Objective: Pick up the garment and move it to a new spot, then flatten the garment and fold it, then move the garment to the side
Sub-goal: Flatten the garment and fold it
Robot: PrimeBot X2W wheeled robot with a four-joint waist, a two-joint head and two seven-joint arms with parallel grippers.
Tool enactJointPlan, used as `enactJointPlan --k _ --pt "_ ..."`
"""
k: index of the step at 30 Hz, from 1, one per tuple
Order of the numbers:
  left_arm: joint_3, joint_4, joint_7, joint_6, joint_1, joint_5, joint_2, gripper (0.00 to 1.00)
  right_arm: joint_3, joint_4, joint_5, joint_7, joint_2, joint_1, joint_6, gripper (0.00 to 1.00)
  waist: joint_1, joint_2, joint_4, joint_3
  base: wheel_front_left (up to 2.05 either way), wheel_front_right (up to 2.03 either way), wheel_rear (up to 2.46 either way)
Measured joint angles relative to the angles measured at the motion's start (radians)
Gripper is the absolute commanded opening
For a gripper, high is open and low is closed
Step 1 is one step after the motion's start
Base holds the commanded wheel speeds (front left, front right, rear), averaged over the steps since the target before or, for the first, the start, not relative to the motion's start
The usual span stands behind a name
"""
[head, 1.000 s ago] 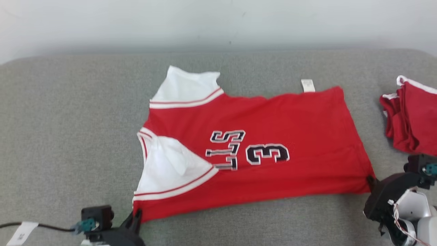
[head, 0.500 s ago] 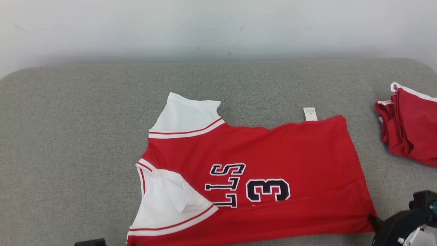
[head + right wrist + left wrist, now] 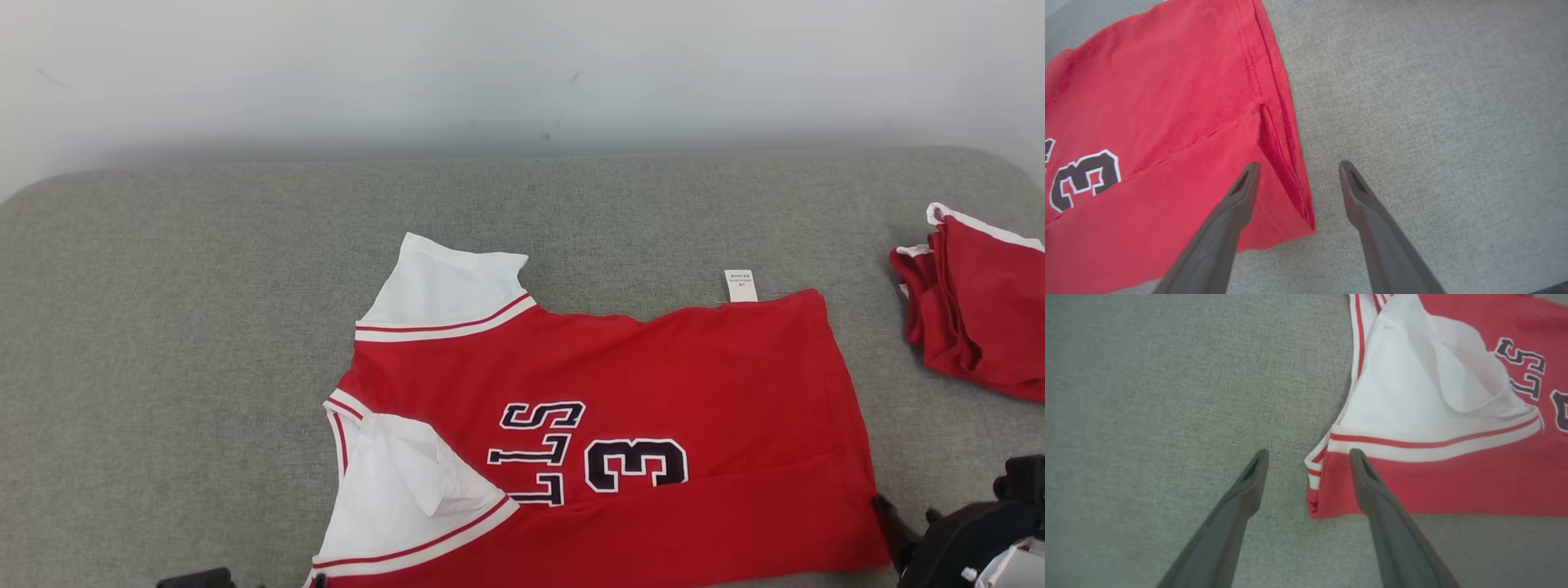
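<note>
At both near corners of the garment (image 3: 612, 376), left tool (image 3: 1308, 453) and right tool (image 3: 1298, 163) gape apart, so it lies flat for folding.

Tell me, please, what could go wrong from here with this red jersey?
The white sleeve lies crumpled on the jersey; folding now may trap that crease. The open left gripper and right gripper each have one finger over a jersey corner; pulling away might drag the cloth. The red pile at the right may crowd a sideways move.

Grey padded surface (image 3: 163, 327), maybe a bed, carries jersey (image 3: 653, 367) and red pile (image 3: 980, 318).
</note>
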Motion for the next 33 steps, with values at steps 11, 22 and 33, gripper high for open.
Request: enactJointPlan --k 11,22,33 --pt "0.013 0.042 -0.068 -0.076 -0.186 0.063 -0.007 1.0 0.081 -0.077 -0.042 -0.043 0.0 -0.111 0.0 1.0 0.0 0.0 0.006 0.032 0.0 0.0 0.0" --pt "-0.029 0.274 0.153 -0.222 -0.699 0.114 -0.026 1.0 0.257 -0.023 -0.151 0.01 -0.027 -0.481 0.0 1.0 0.0003 0.0001 -0.031 0.186 0.0 0.0 0.0" --pt "-0.06 0.495 0.309 -0.291 -0.976 0.146 -0.02 1.0 0.361 0.029 -0.13 -0.024 -0.047 -0.62 0.0 1.0 0.0004 0.0002 -0.128 0.322 0.0 0.0 0.0"
